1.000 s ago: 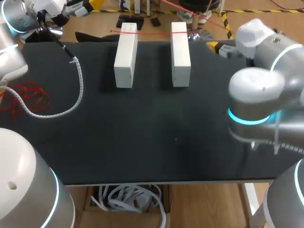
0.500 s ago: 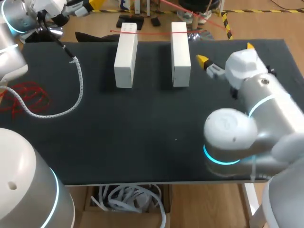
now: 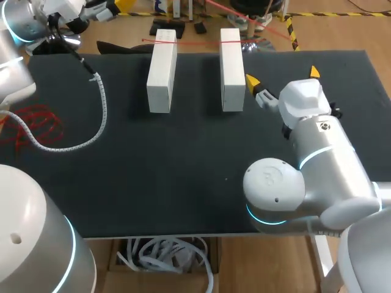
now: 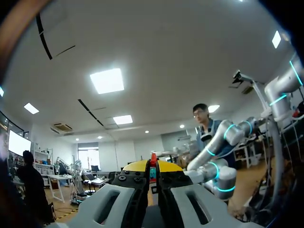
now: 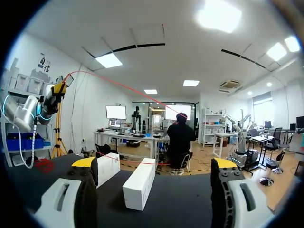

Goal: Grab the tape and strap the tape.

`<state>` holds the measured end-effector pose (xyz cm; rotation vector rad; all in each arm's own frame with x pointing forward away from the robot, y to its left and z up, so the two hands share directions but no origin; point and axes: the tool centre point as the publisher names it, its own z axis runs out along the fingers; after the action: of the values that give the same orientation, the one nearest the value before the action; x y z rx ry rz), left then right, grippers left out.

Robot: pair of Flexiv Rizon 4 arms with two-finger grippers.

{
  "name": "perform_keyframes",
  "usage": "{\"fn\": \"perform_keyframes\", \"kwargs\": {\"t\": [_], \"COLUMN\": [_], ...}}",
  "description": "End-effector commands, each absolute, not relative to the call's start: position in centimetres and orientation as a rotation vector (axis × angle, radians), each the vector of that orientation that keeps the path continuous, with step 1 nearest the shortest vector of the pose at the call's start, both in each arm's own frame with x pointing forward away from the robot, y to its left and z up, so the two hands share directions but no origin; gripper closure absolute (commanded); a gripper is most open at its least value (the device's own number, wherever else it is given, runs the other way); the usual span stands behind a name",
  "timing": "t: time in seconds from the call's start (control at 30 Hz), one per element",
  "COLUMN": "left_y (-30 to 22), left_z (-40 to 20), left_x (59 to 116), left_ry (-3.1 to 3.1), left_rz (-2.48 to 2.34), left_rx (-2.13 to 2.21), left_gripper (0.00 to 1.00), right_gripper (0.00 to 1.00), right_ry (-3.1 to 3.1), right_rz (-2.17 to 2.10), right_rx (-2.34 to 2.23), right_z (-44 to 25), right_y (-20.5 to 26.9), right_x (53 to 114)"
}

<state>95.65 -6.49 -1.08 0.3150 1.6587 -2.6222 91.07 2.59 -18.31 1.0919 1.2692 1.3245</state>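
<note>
A thin red tape (image 3: 195, 43) lies stretched across the far ends of two white blocks (image 3: 162, 70) (image 3: 232, 67). In the right wrist view the tape (image 5: 128, 88) arcs up to my left gripper (image 5: 60, 87). That left gripper (image 3: 116, 8) is raised past the table's far left corner. In its own view the left gripper (image 4: 153, 167) is shut on a bit of red tape (image 4: 153, 160). My right gripper (image 3: 283, 75) is open just right of the right block, holding nothing. From its wrist, the right gripper (image 5: 153, 164) faces both blocks (image 5: 140, 183) (image 5: 108, 166).
A white spiral cable (image 3: 98, 116) from my left arm curls over the black table (image 3: 183, 165) at the left. A tangle of red tape (image 3: 33, 125) lies at the left edge. A box of white cables (image 3: 165, 253) sits under the front edge.
My right arm has swung in from the right edge toward the right white block, its gripper staying open. The left arm and the tape have not moved.
</note>
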Motion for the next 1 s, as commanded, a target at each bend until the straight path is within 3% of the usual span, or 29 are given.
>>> {"fn": "perform_keyframes", "kwargs": {"t": [0.03, 0.27, 1.0], "left_y": [-6.4, -6.4, -6.4], "left_z": [-1.1, -1.1, -1.1], "left_x": [95.8, 95.8, 95.8], "left_ry": [1.659, 1.659, 1.659], "left_rz": [-2.625, -2.625, -2.625], "left_rx": [0.32, 0.32, 0.32], "left_gripper": [1.0, 1.0, 1.0], "right_gripper": [0.0, 0.0, 0.0], "right_ry": [1.251, 1.251, 0.386], "right_rz": [1.296, 1.296, 2.168], "right_rx": [1.115, 1.115, 2.046], "right_z": [-18.1, -18.1, -13.6], "right_y": [3.0, 3.0, 6.0], "right_x": [91.1, 91.1, 88.4]}}
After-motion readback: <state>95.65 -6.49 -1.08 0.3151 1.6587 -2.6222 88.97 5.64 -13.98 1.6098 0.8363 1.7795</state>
